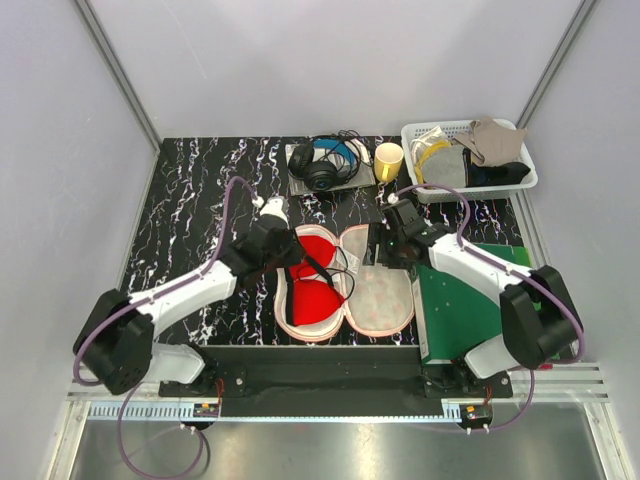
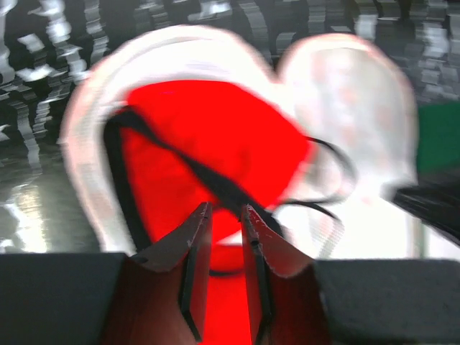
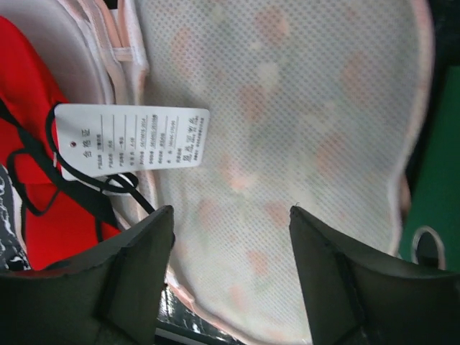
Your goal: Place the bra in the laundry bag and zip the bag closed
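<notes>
The red bra (image 1: 312,290) with black straps lies inside the left lobe of the open peach-pink laundry bag (image 1: 385,295). The right lobe is spread flat with its whitish inside up. My left gripper (image 1: 292,250) hovers over the bra's top edge. In the left wrist view its jaws (image 2: 223,208) stand a narrow gap apart with nothing between them, just above the bra (image 2: 208,136) and a strap. My right gripper (image 1: 383,248) is wide open over the bag's right lobe (image 3: 287,108). The bra (image 3: 29,144) and a white label (image 3: 133,144) show at the left of that view.
Black headphones (image 1: 325,165) and a yellow cup (image 1: 388,160) stand behind the bag. A white basket (image 1: 468,158) with cloths is at the back right. A green mat (image 1: 465,300) lies right of the bag under the right arm.
</notes>
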Robot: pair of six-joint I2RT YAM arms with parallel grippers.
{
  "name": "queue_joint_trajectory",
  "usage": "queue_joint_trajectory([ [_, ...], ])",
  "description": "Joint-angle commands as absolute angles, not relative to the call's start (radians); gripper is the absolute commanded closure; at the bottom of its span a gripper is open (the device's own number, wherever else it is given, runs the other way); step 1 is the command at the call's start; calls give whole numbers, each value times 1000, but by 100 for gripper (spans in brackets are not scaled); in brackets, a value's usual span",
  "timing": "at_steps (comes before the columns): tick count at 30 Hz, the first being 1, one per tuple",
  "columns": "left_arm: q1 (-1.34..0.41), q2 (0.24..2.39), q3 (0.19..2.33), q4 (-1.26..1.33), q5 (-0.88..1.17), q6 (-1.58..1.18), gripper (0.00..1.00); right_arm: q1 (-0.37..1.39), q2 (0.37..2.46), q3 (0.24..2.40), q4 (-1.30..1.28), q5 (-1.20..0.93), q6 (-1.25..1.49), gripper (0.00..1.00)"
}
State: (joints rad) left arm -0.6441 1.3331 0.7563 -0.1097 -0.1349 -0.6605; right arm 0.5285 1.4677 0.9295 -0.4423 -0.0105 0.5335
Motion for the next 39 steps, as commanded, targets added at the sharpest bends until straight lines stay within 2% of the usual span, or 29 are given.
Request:
queue_joint_trajectory([
  [1, -684, 1293, 762, -42, -59, -640, 74, 529, 1540, 963, -318, -100, 480, 32],
  [2, -690, 1314, 767, -32, -34, -649, 75, 529, 1549, 962, -302, -98, 495, 45],
  [3, -701, 1328, 772, -3, -12, -650, 75, 531, 1558, 960, -272, -104, 509, 48],
  [13, -721, 1606, 847, 205, 145, -675, 74, 531, 1545, 927, -233, -120, 595, 49],
  [18, -718, 1750, 931, 69, 120, -716, 74, 525, 1491, 893, -278, -58, 584, 45],
  [23, -718, 1657, 878, 46, 88, -687, 73, 509, 1454, 887, -359, -11, 557, 37],
  [29, -718, 1459, 862, -44, 80, -650, 66, 511, 1402, 861, -454, -28, 600, 33],
  [34, -718, 1329, 809, -83, 72, -658, 66, 511, 1350, 850, -534, 78, 640, 31],
  [35, -718, 1315, 792, -80, 58, -658, 66, 508, 1350, 853, -544, 119, 640, 27],
  [39, -710, 1319, 724, -49, 12, -675, 67, 492, 1432, 903, -554, 161, 638, 24],
])
